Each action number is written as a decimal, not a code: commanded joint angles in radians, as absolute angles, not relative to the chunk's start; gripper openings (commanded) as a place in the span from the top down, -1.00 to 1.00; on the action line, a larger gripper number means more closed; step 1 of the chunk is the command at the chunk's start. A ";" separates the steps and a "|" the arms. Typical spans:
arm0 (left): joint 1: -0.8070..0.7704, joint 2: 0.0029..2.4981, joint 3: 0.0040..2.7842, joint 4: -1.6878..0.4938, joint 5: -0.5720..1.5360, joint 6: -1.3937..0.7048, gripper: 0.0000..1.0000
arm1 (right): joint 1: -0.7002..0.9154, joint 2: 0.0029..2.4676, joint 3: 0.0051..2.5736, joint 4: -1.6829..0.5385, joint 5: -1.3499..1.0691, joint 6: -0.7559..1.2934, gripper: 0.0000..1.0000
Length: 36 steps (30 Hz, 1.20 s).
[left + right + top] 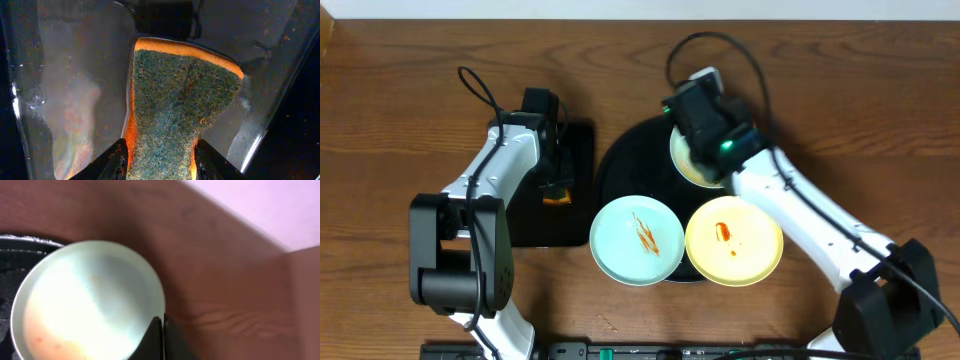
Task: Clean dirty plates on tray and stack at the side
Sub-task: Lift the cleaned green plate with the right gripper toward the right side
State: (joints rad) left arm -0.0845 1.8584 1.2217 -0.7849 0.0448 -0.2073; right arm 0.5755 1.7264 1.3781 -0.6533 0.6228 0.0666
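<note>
A round glossy black tray [628,170] lies mid-frame on the brown wood-grain table [400,90]. At its lower edge sit two plates side by side: a mint one [638,240], left, streaked orange-red, and a yellow one [734,241], right, with a small red smear. A third pale plate [90,305] lies at the tray's upper right, with faint orange specks and largely hidden from overhead.
</note>
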 commanded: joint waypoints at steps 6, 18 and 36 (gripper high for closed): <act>-0.085 1.868 1.227 -0.788 0.025 -0.204 0.10 | 0.336 1.698 1.380 -0.685 0.101 0.142 0.06; -0.085 1.868 1.227 -0.789 0.026 -0.204 0.10 | 0.183 1.707 1.378 -0.693 0.018 0.142 -0.83; -0.085 1.868 1.227 -0.788 0.026 -0.204 0.10 | 0.126 1.963 1.377 -0.646 -0.093 0.149 -0.07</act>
State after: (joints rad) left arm -0.0845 1.8584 1.2217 -0.7849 0.0448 -0.2073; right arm 0.1310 1.9411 1.3773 -0.6617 -0.0612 0.1509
